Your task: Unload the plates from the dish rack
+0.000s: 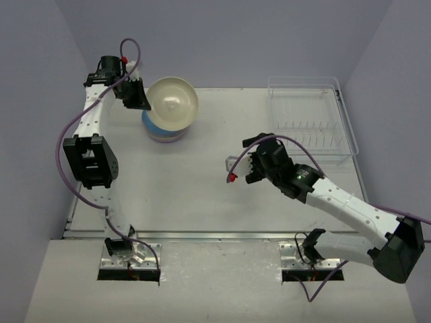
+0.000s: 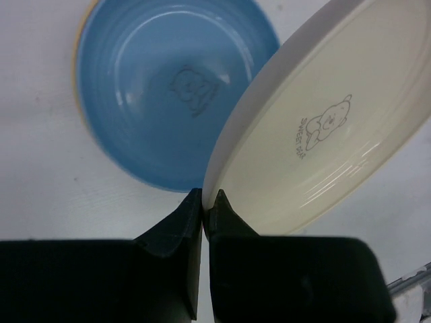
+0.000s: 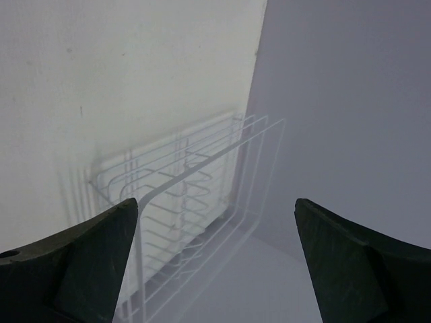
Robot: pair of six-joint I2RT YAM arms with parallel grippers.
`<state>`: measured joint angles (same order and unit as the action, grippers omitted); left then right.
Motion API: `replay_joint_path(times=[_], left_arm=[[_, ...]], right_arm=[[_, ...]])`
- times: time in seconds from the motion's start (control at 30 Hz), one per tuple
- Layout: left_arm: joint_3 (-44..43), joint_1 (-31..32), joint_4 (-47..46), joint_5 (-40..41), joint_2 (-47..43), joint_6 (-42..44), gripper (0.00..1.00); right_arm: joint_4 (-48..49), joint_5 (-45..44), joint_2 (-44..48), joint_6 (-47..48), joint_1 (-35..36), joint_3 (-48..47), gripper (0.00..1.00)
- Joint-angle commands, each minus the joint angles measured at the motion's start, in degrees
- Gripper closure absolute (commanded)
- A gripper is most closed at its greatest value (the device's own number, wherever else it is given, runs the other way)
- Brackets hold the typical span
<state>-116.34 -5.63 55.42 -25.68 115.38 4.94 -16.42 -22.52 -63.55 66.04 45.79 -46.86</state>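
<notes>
Right end effector (image 1: 232, 169) first: spread wide over the mid worktop (image 1: 188, 195), gripping nothing. Further back, left end effector (image 2: 203, 202) pinched on the rim of a cream plate (image 2: 323, 128), tilted above the stack (image 1: 161, 134), blue plate (image 2: 161, 101) on top. Looks like the last drop-off tbh: needs lowering flat, then letting go. Glossy, round, shallow, little bear print in the middle. At the far right, clear ribbed dish rack (image 1: 347, 134), seemingly empty.

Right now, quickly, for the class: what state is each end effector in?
The left end effector is closed on the rim of the cream plate.
The right end effector is open, holding nothing.
</notes>
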Motion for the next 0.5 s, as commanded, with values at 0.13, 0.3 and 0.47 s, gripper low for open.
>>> replay_joint_path(times=[0.13,0.3,0.47], left_arm=[[-5.89,-4.56,-1.98,1.92,7.13,-3.94,1.0],[-7.52,-5.26,-2.08,1.8,10.8,-4.24,1.0],[-7.57,-5.54,-2.67,3.12,12.78,-4.41,0.94]], right_arm=[[-16.73,14.58,-5.14,-34.98,-17.17,-16.76,0.01],[-19.39,20.43,-5.1,-42.67,-22.49,-17.23,0.01],[-21.59,25.53,-5.33,-47.97,-26.66,-18.4,0.01]])
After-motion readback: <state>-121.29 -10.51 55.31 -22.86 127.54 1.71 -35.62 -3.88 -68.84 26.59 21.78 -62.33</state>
